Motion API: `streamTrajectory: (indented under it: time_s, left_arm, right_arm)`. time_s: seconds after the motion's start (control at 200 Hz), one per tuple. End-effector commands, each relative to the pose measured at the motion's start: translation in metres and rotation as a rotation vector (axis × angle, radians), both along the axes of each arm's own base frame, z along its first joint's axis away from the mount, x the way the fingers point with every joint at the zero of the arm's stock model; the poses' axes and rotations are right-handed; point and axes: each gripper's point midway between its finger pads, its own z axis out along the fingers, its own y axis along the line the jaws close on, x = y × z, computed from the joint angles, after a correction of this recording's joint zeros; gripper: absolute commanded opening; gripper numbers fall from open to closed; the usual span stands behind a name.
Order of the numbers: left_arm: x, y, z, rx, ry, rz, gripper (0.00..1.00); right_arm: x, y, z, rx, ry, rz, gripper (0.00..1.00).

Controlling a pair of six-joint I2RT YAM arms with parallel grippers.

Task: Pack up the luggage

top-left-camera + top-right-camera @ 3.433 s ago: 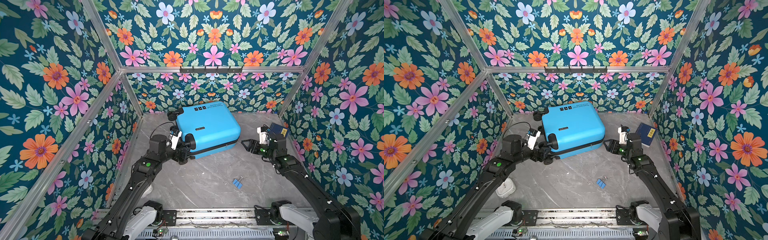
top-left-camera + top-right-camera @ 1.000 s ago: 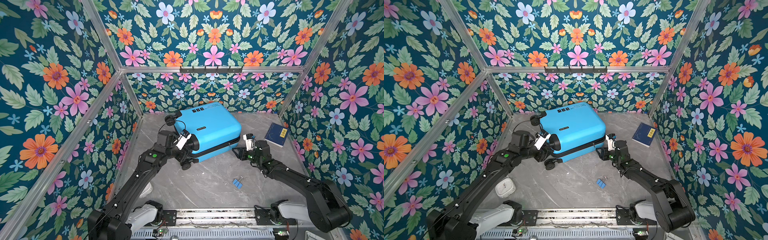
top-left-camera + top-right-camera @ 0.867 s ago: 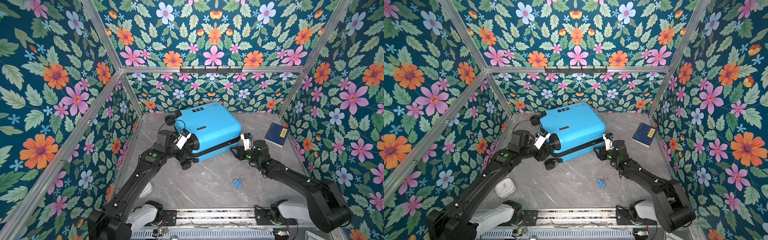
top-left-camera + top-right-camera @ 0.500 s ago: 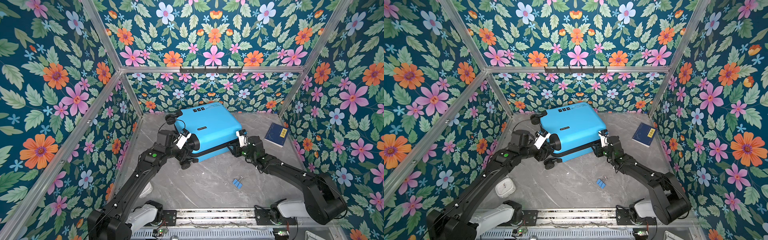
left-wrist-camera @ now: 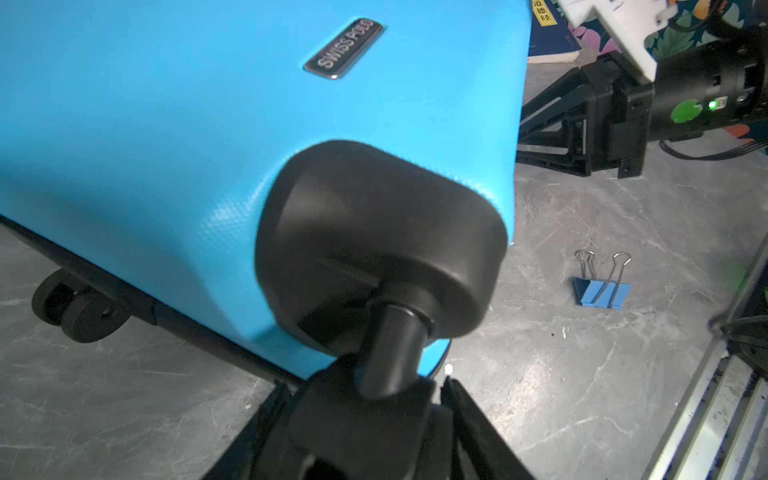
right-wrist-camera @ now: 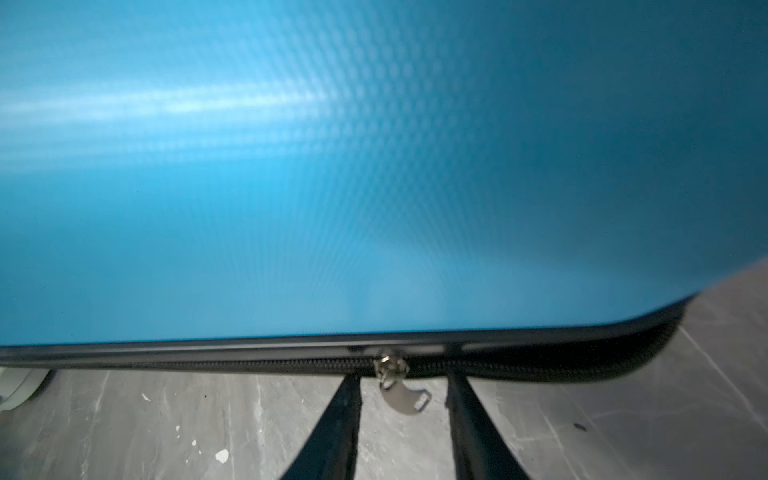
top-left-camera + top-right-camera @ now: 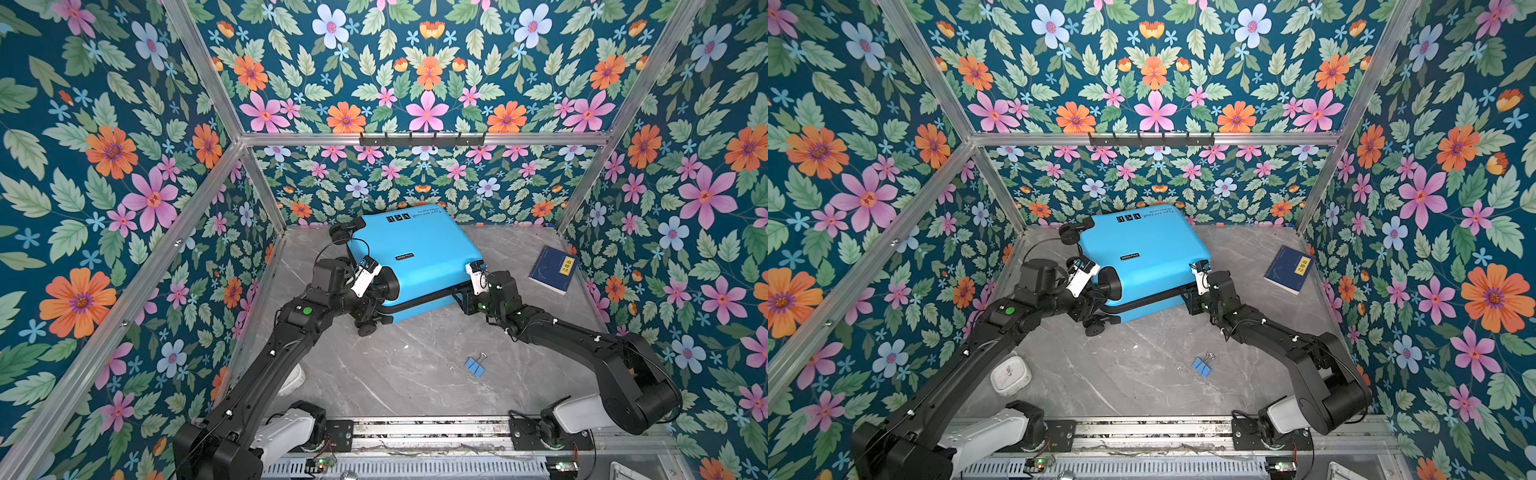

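The luggage [image 7: 415, 253] [image 7: 1142, 245] lies flat at the back of the grey floor, a sky-blue hard shell with black wheels. My left gripper [image 7: 369, 311] [image 7: 1093, 312] is at its near left corner. In the left wrist view the jaws [image 5: 365, 386] are shut on the black spinner wheel [image 5: 386, 361] under the corner cap. My right gripper [image 7: 463, 297] [image 7: 1187, 301] is at the near right side, low against the black zipper seam. In the right wrist view its fingers [image 6: 401, 380] stand open on either side of the metal zipper pull [image 6: 399, 386], not touching it.
A dark-blue book [image 7: 555, 269] [image 7: 1289, 269] lies by the right wall. A blue binder clip [image 7: 474, 367] [image 7: 1202, 365] lies in the middle of the floor. A white clock [image 7: 1010, 375] sits under my left arm. Floral walls close in three sides.
My right gripper has moved left from beside the book to the luggage's zipper seam, and its jaws have narrowed. The left gripper has closed on the wheel; the luggage has turned slightly.
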Motion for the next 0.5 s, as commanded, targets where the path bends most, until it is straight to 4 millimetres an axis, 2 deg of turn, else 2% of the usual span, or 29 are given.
streamTrajectory:
  time_s: [0.0,0.14,0.225,0.3,0.35,0.36,0.37,0.38,0.495]
  left_arm:
    - [0.013,-0.01,0.036,-0.072,-0.139,-0.028,0.0]
    - [0.013,-0.009,0.033,-0.063,-0.137,-0.018,0.0]
    - [0.014,-0.007,0.033,-0.058,-0.137,-0.013,0.0]
    - [0.013,-0.007,0.034,-0.057,-0.138,-0.011,0.0]
    - [0.013,-0.007,0.034,-0.058,-0.14,-0.011,0.0]
    - [0.013,-0.007,0.034,-0.057,-0.14,-0.011,0.0]
    - [0.013,-0.007,0.034,-0.057,-0.14,-0.012,0.0]
    - [0.013,-0.007,0.034,-0.057,-0.139,-0.012,0.0]
    - [0.013,-0.007,0.035,-0.059,-0.141,-0.013,0.0]
  right_arm:
    - [-0.003,0.001,-0.002,-0.011,-0.005,-0.003,0.42]
    - [-0.008,-0.006,0.001,0.002,-0.025,-0.034,0.54]
    - [-0.009,-0.018,0.007,-0.004,-0.05,-0.096,0.57]
    - [-0.01,-0.03,0.014,0.002,-0.049,-0.166,0.64]
    - [-0.012,-0.038,0.018,-0.01,-0.029,-0.201,0.77]
    - [-0.012,-0.039,0.018,-0.014,-0.023,-0.208,0.82]
    - [-0.012,-0.041,0.019,-0.018,-0.021,-0.216,0.94]
    - [-0.013,-0.042,0.02,-0.018,-0.019,-0.222,0.98]
    - [-0.013,-0.054,0.033,-0.009,-0.051,-0.291,0.99]
